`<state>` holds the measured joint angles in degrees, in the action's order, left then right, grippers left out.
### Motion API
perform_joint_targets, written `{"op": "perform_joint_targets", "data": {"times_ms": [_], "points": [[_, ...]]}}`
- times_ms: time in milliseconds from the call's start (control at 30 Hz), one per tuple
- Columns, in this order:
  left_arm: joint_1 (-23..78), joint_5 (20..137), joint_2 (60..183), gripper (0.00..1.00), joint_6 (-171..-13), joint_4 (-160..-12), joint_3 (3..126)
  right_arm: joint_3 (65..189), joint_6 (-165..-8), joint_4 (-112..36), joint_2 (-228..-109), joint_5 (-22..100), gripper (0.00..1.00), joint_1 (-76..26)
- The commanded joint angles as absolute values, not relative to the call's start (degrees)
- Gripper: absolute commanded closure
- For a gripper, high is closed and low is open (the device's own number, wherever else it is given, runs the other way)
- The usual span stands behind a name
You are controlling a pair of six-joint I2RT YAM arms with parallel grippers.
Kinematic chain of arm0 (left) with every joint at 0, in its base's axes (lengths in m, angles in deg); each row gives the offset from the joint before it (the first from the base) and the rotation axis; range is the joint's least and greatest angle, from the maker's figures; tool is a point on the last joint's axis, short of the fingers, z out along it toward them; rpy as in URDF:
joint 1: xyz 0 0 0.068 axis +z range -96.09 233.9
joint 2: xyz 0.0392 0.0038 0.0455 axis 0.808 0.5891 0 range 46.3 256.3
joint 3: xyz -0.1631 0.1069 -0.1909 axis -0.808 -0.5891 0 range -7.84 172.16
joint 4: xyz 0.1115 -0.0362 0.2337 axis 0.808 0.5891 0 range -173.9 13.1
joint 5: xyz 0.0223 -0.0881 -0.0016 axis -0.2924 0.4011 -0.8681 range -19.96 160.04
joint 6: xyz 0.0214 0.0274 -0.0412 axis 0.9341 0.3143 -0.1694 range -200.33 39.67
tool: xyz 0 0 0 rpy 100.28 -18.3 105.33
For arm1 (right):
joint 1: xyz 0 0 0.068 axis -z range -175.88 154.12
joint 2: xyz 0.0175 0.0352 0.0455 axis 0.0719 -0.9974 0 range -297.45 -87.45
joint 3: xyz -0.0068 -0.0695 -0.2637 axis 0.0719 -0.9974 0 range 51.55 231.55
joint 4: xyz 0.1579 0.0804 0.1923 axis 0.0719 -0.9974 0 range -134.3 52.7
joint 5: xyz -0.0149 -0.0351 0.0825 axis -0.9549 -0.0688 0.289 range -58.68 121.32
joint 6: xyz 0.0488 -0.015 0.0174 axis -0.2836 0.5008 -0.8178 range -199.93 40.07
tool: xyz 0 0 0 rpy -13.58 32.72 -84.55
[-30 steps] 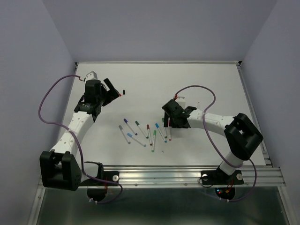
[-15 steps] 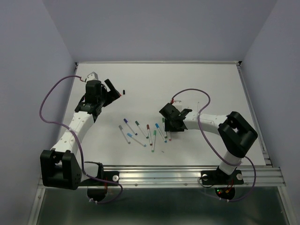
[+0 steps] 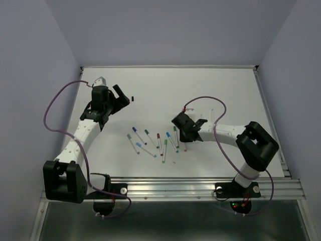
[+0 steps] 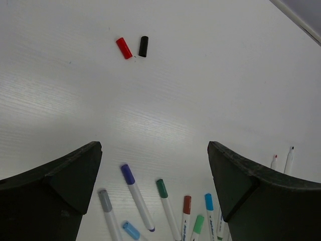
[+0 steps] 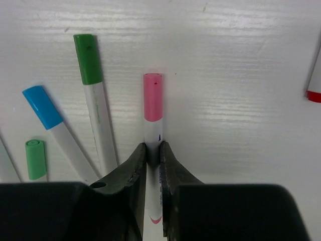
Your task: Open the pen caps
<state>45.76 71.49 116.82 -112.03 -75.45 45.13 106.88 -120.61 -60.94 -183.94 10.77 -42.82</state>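
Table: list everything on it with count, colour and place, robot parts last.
table: one, white, under everything.
capped pens: about eight, white barrels, caps grey, purple, blue, green, brown; fanned out near the middle.
pink-capped pen: one, at the cluster's right end, gripped by its barrel.
loose caps: two, red and black, side by side, far left.
uncapped pens: two, red and black tips, right of the cluster.
left gripper: open, above the table.
right gripper: shut on the pink-capped pen.
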Motion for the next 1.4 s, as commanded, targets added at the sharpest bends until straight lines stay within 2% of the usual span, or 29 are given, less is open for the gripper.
{"op": "perform_joint_targets", "data": {"times_ms": [0, 133, 300, 500, 667, 967, 1167, 1367], "points": [[46.08, 74.61, 115.20, 0.01, -110.74, -78.10, 45.16, 106.39, -118.43, -61.20, -180.89, 10.41, 0.99, -43.43], [45.99, 77.24, 114.50, 0.01, -110.83, -78.62, 44.81, 107.36, -115.79, -61.20, -176.23, 7.77, 0.99, -43.43], [43.54, 86.90, 111.61, 0.01, -111.09, -83.45, 42.79, 105.78, -110.61, -56.38, -167.36, 9.61, 0.99, -43.43], [34.67, 92.18, 110.02, 0.01, -112.23, -91.26, 42.08, 100.51, -102.87, -40.41, -158.48, 27.26, 0.99, -42.90], [27.46, 96.22, 111.51, 0.01, -115.74, -98.91, 41.20, 101.82, -100.67, -34.49, -157.59, 37.11, 0.99, -42.90], [24.37, 97.20, 114.68, 0.04, -117.77, -102.79, 40.06, 105.25, -100.49, -29.13, -159.52, 38.62, 0.99, -42.90], [23.50, 95.71, 114.50, 0.12, -118.29, -103.32, 39.45, 106.74, -100.93, -27.55, -160.49, 35.98, 0.99, -42.90], [22.97, 96.05, 115.38, 0.43, -119.26, -104.64, 39.53, 107.71, -101.28, -26.13, -161.72, 37.65, 0.99, -42.90]]}}
